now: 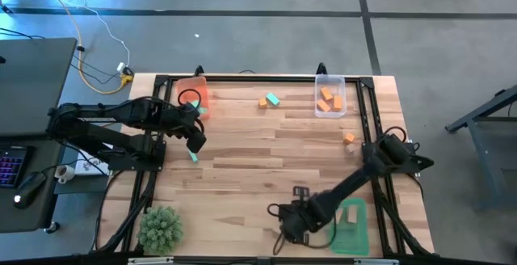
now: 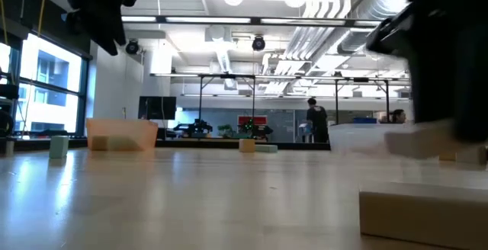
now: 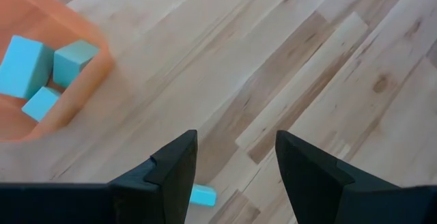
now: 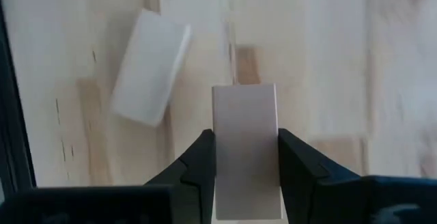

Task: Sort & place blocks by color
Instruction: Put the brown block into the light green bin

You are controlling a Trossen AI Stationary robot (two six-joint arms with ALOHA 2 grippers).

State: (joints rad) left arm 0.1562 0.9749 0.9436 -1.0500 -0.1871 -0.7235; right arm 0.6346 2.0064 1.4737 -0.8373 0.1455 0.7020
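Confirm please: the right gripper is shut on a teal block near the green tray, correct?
Not quite. The right gripper is shut on a plain tan block, not a teal one, as the right wrist view shows. It is near the green tray.

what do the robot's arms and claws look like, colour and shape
Both arms are dark, near-black, jointed tubes; the left arm and right arm reach in from opposite table edges. The left claw and right claw each have two flat, matte black fingers with angled tips. No markings show.
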